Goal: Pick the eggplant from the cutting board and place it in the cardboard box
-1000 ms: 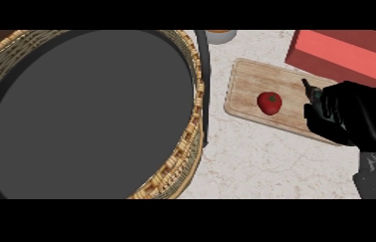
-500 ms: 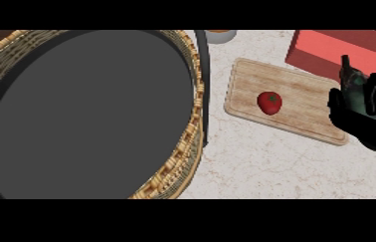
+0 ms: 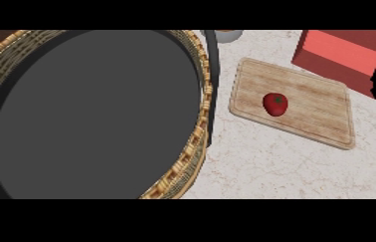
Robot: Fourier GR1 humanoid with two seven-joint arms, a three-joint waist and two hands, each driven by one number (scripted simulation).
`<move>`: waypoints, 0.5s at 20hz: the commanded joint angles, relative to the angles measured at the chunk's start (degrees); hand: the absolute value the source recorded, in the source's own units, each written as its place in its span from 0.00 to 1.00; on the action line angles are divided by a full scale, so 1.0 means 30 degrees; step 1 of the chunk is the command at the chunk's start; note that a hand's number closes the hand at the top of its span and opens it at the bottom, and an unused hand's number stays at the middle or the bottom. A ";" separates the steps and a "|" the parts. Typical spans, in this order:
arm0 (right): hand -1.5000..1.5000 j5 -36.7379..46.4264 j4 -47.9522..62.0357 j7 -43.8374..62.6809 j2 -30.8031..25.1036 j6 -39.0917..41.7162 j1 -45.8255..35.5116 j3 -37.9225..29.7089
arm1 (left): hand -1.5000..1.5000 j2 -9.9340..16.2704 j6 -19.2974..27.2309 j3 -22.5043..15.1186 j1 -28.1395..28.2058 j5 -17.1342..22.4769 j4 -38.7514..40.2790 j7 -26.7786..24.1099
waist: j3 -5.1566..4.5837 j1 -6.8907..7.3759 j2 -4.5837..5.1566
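Robot hand nearly gone; red tomato still in view.

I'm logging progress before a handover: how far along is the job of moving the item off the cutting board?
The pick-up looks done: only the small red vegetable lies on the wooden cutting board. The eggplant is in hand; only a sliver of the robot hand shows at the right edge of the head view. Left to do: put the eggplant in the red box just beyond the board's far right corner.
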 commanded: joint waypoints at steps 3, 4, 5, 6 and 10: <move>1.00 -0.0815 0.2801 -0.0208 -0.0643 0.0001 -0.2198 -0.1533 | 0.50 -0.2176 -0.0487 -0.2707 -0.2419 -0.0514 -0.1461 -0.0034 | 0.0173 -0.0013 0.0068; 1.00 -0.1430 0.2647 -0.0760 -0.1179 0.0345 -0.2101 -0.2190 | 0.50 -0.1998 -0.0829 -0.2517 -0.1856 -0.0352 -0.1242 -0.0330 | 0.0173 -0.0147 -0.0010; 1.00 -0.1130 0.3140 -0.0797 -0.0582 -0.0177 -0.1918 -0.1704 | 0.50 -0.2801 -0.0111 -0.3187 -0.1719 -0.1025 -0.1550 -0.0529 | 0.0185 -0.0046 0.0033; 1.00 -0.0856 0.3184 -0.0554 -0.0438 -0.0461 -0.2418 -0.1529 | 0.50 -0.2569 -0.0280 -0.2978 -0.1477 -0.0899 -0.1989 -0.0616 | 0.0179 0.0185 -0.0011; 1.00 -0.0835 0.5819 -0.2096 -0.1361 -0.1240 -0.3047 -0.2536 | 0.50 -0.2657 -0.0468 -0.2736 -0.2474 -0.0903 -0.0893 -0.0405 | 0.0189 -0.0011 0.0152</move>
